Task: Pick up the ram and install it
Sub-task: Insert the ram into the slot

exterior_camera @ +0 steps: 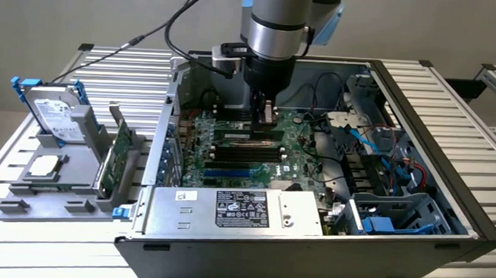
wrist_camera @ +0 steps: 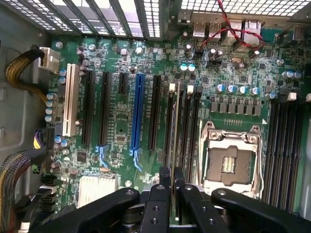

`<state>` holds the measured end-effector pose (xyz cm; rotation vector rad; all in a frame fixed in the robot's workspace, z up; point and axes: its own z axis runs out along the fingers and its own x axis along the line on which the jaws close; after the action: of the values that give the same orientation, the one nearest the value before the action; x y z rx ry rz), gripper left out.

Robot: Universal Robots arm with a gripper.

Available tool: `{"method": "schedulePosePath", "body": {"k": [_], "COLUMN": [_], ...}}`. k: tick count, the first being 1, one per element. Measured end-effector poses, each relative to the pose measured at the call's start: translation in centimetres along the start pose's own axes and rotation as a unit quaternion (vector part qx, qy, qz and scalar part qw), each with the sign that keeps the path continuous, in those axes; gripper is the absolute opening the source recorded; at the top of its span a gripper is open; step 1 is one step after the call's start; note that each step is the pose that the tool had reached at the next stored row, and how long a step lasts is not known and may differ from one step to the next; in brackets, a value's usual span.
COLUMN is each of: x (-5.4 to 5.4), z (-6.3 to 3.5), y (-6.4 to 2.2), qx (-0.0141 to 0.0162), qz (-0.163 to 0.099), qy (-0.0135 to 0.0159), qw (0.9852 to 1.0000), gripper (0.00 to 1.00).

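Alignment explains the grip: the tool (wrist_camera: 172, 178) is clamped on the ram (wrist_camera: 173, 121), holding it edge-down and parallel to the black memory slots (wrist_camera: 187, 126) so it can seat squarely. In the exterior view this sits upper centre, inside the open computer case (exterior_camera: 268, 259); whether the ram touches a slot cannot be told.
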<state>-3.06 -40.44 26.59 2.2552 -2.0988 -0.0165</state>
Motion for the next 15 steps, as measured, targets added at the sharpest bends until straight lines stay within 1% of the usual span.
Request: {"method": "schedulePosePath", "body": {"k": [10, 15], "x": [-0.1, -0.1], "z": [1.82, 2.70], "y": [-0.10, -0.54], "qx": [-0.0001, -0.0002], "qz": [0.006, 0.009], "qy": [-0.0003, -0.0005], "qw": [1.0000, 1.0000], "gripper": [0.14, 0.14]}}
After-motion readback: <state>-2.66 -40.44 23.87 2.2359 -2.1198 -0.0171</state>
